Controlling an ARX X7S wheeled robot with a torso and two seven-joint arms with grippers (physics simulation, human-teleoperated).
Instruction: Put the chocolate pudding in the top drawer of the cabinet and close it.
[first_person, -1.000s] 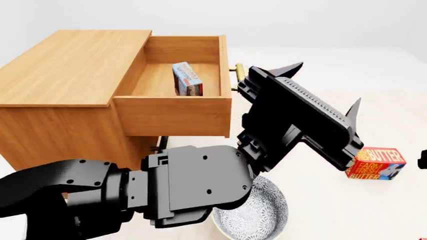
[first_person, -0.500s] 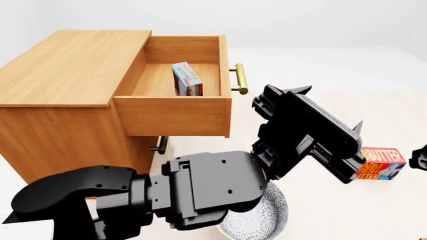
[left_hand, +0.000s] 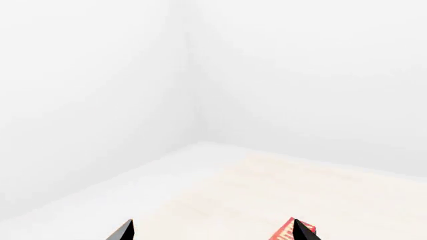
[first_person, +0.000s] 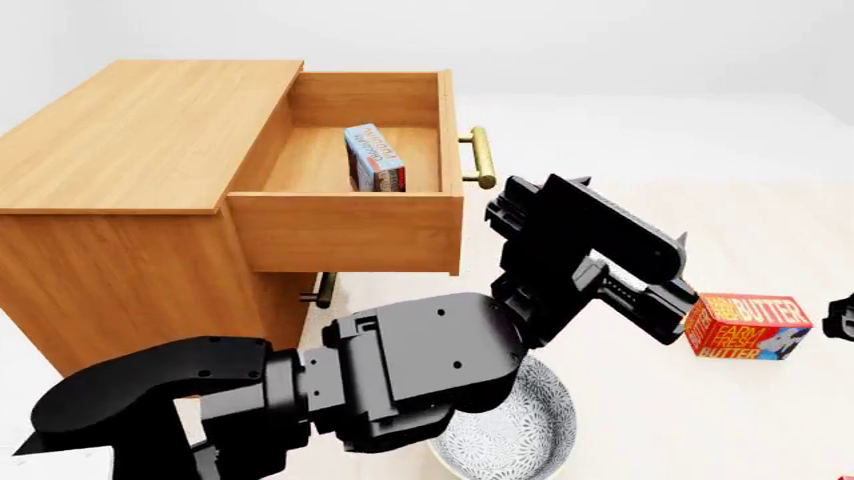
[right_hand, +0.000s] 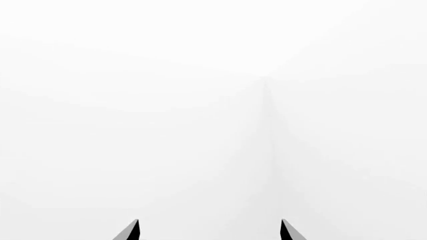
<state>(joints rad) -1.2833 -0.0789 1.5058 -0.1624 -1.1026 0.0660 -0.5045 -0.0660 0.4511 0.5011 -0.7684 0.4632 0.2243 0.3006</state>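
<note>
The cabinet (first_person: 134, 150) stands at the left in the head view. Its top drawer (first_person: 347, 230) is pulled out, its brass handle (first_person: 482, 158) free. The chocolate pudding (first_person: 375, 158) stands on edge inside the drawer, toward its near side. My left gripper (first_person: 630, 215) hovers right of the drawer front, below the handle, open and holding nothing. The left wrist view shows its gripper (left_hand: 211, 232) with the tips wide apart. My right gripper (right_hand: 209, 231) is open too, facing a blank white wall; only a dark sliver of the right arm (first_person: 843, 318) shows in the head view.
A red-and-yellow butter box (first_person: 747, 325) lies on the table right of my left gripper; its corner (left_hand: 287, 232) shows by one left fingertip. A patterned bowl (first_person: 527, 430) sits under my left forearm. The lower drawer's handle (first_person: 322, 288) pokes out below the open drawer.
My left gripper has moved lower and toward the left and turned, uncovering more of the butter box. The drawer and the pudding have not moved.
</note>
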